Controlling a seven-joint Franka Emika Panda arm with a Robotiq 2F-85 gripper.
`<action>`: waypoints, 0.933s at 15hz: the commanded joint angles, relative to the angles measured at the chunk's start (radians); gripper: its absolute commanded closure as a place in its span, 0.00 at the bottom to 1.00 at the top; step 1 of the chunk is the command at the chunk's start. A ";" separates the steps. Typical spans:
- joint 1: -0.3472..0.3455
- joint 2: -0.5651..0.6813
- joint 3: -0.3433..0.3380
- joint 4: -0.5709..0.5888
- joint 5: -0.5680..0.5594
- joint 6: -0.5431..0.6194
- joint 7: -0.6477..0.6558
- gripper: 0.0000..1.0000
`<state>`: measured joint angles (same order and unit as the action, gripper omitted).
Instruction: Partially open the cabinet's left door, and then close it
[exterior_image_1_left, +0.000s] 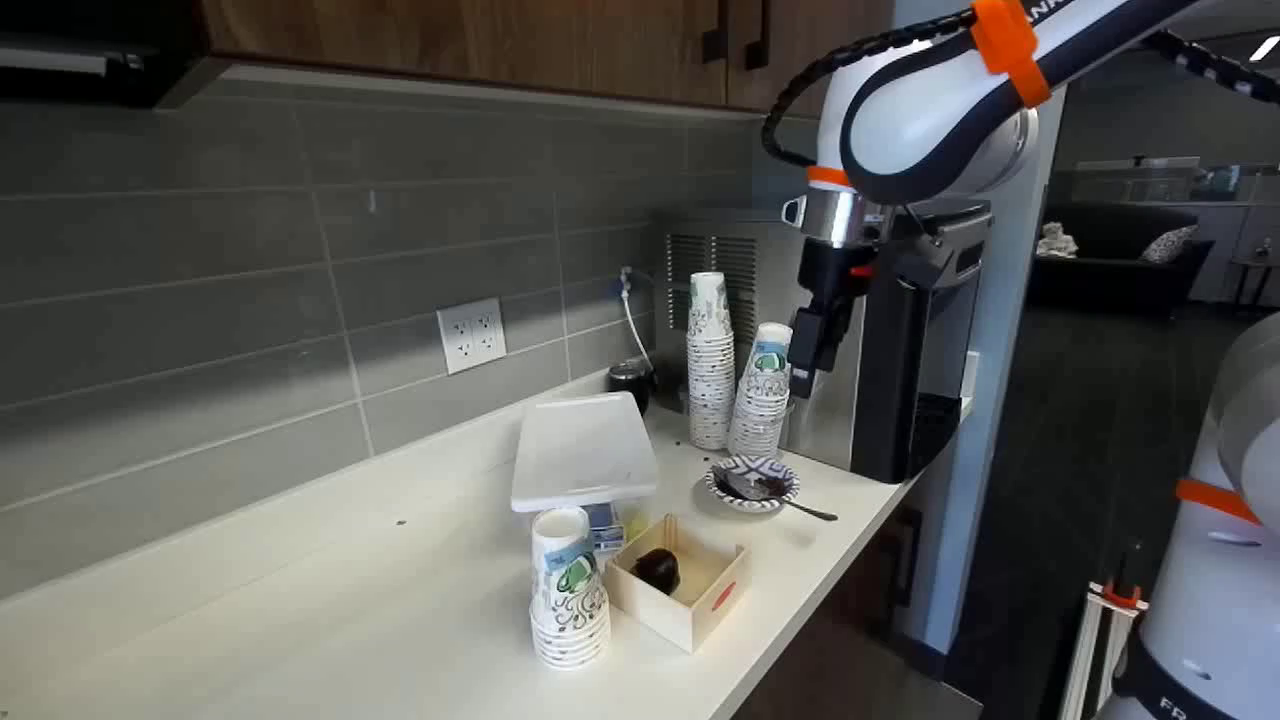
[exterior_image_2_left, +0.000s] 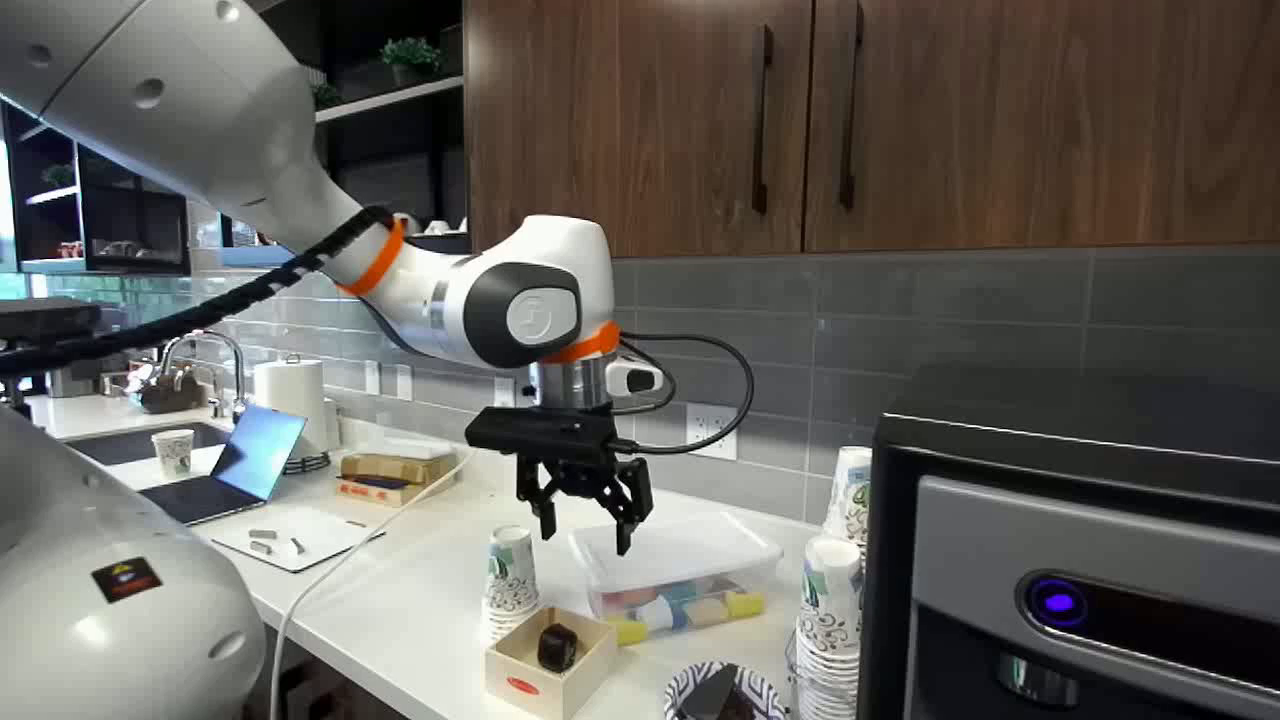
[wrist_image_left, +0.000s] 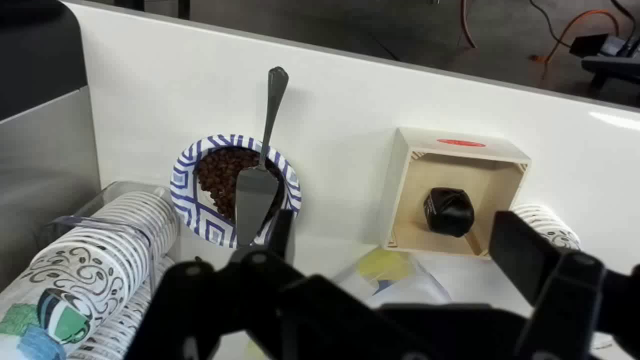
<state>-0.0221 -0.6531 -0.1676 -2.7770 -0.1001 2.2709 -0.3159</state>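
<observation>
The black two-fingered gripper is held spread wide, nothing grasped, above the white countertop, with the flat brown wooden left cabinet door closed.

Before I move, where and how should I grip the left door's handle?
Likely its middle, from the front: the handle is an upright bar near the right edge of the left door, so the pincer could close across the bar's width.

The arm bears clipped letters, "ANK" and "FR".
</observation>
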 joint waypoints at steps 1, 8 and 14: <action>-0.004 0.000 0.005 0.002 0.004 -0.003 -0.003 0.00; -0.030 -0.038 0.102 0.027 -0.049 -0.016 0.111 0.00; -0.072 -0.154 0.250 0.117 -0.194 -0.057 0.265 0.00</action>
<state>-0.0635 -0.7244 0.0187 -2.7063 -0.2193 2.2645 -0.1218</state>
